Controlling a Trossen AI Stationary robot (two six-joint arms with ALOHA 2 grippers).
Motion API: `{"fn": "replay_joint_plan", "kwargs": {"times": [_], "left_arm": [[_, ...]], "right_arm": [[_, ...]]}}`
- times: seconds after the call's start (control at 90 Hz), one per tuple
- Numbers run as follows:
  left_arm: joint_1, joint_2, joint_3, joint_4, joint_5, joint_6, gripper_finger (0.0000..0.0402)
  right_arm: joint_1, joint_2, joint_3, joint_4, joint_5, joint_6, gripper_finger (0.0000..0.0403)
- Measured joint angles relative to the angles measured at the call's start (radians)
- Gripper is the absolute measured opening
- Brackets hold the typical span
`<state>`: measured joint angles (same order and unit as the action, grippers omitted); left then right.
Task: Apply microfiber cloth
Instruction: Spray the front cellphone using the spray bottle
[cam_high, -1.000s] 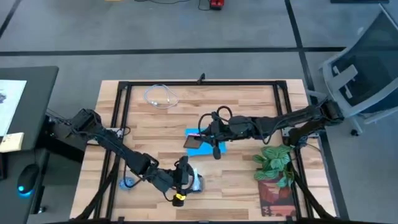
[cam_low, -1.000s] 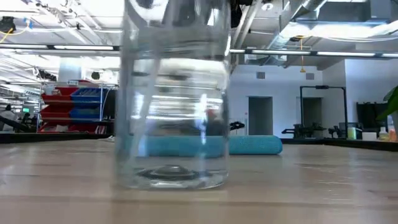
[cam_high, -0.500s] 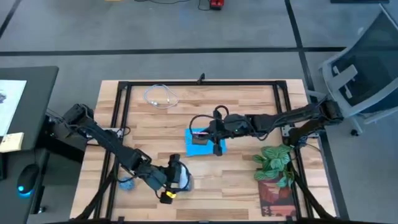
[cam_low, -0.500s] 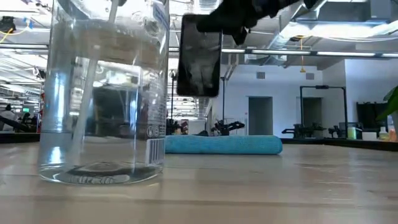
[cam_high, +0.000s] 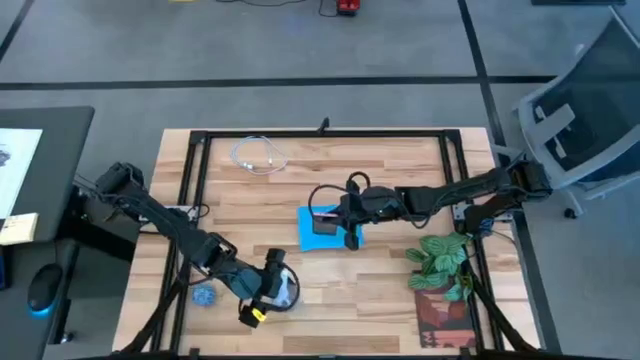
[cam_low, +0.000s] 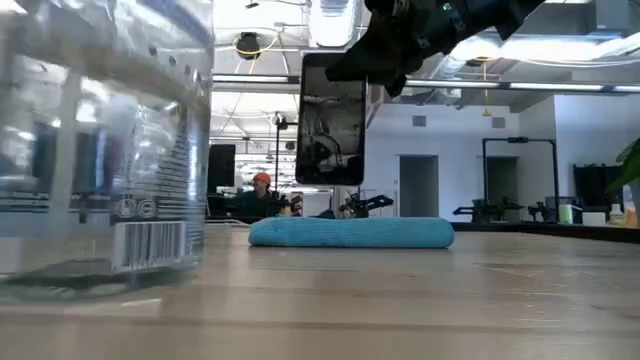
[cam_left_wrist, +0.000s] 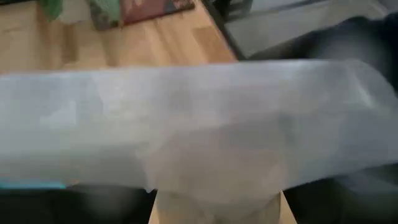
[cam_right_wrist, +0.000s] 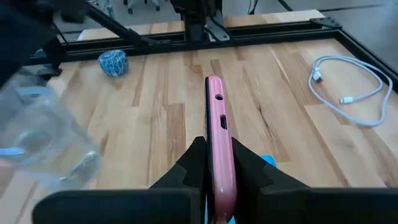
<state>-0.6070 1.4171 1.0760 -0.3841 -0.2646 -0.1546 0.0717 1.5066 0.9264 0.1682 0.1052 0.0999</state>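
Because the right end effector (cam_high: 345, 222) pinches the phone (cam_high: 324, 222) on edge above the blue cloth (cam_high: 322, 230) at the tabletop's (cam_high: 400, 160) middle, the high view suggests one risk: a loose pinch could let the phone tip and fall beside the cloth. The left end effector (cam_high: 262, 295) sits near the front edge, clamped round a clear jar (cam_high: 281, 289), with a small blue ball (cam_high: 205, 295) just beside that arm, a white cable (cam_high: 258, 156) toward the back and a plant (cam_high: 440, 262) to the right; none lies between phone and cloth.

In the low view the phone (cam_low: 332, 118) hangs upright, apart from the cloth (cam_low: 350, 232); the jar (cam_low: 100, 150) looms close to the lens.

The left wrist view shows mostly blurred glass.

The right wrist view shows the fingers (cam_right_wrist: 193, 163) squeezing the phone's pink edge (cam_right_wrist: 217, 149); a twist there would tilt it.
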Motion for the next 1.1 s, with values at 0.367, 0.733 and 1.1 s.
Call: {"fn": "replay_joint_plan", "kwargs": {"times": [0.367, 0.733, 1.1], "left_arm": [[0.043, -0.066, 0.001, -0.184, -0.126, -0.043, 0.0268], [0.134, -0.093, -0.002, -0.174, -0.111, -0.216, 0.0268], [0.193, -0.089, 0.0, -0.173, -0.018, -0.213, 0.0296]], "right_arm": [[0.001, 0.0, 0.0, -0.002, 0.0, -0.003, 0.0025], [0.012, 0.0, 0.0, -0.002, 0.0, -0.003, 0.0025], [0.013, 0.0, 0.0, -0.004, 0.0, -0.003, 0.0025]]}}
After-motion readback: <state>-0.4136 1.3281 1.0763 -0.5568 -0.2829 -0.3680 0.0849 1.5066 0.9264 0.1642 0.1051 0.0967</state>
